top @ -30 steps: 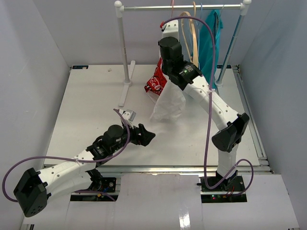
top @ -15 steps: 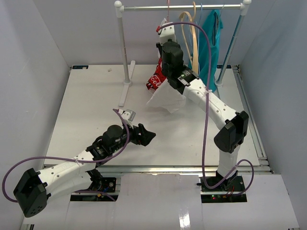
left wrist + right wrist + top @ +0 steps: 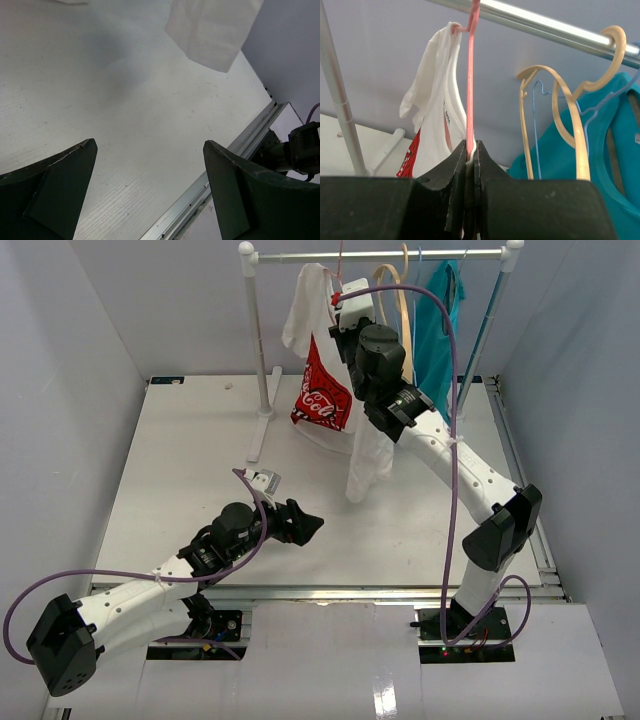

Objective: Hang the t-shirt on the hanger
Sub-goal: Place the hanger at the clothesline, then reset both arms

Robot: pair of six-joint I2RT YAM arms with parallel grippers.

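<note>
The white t-shirt (image 3: 306, 315) with its red Coca-Cola print hangs draped on the pink hanger (image 3: 340, 268), up by the rack's rail. One part of it trails down below my right arm. My right gripper (image 3: 350, 308) is shut on the hanger's thin wire (image 3: 470, 85), with a bit of white cloth pinched in as well. In the right wrist view the t-shirt (image 3: 436, 105) hangs left of the wire, whose hook reaches the rail. My left gripper (image 3: 306, 526) hovers low over the table's front, open and holding nothing (image 3: 150, 145). The t-shirt's hem (image 3: 212, 30) shows in its wrist view.
The rack's rail (image 3: 400, 254) also carries a tan wooden hanger (image 3: 396, 310) and a teal garment (image 3: 436, 330) just right of my right gripper. The rack's left post (image 3: 259, 340) stands on the table. A metal edge rail (image 3: 220, 170) borders the table (image 3: 190, 460).
My right arm has moved up a little, with the hanger already on the rail, and the shirt has unfurled and now hangs. The left arm has stayed where it was.
</note>
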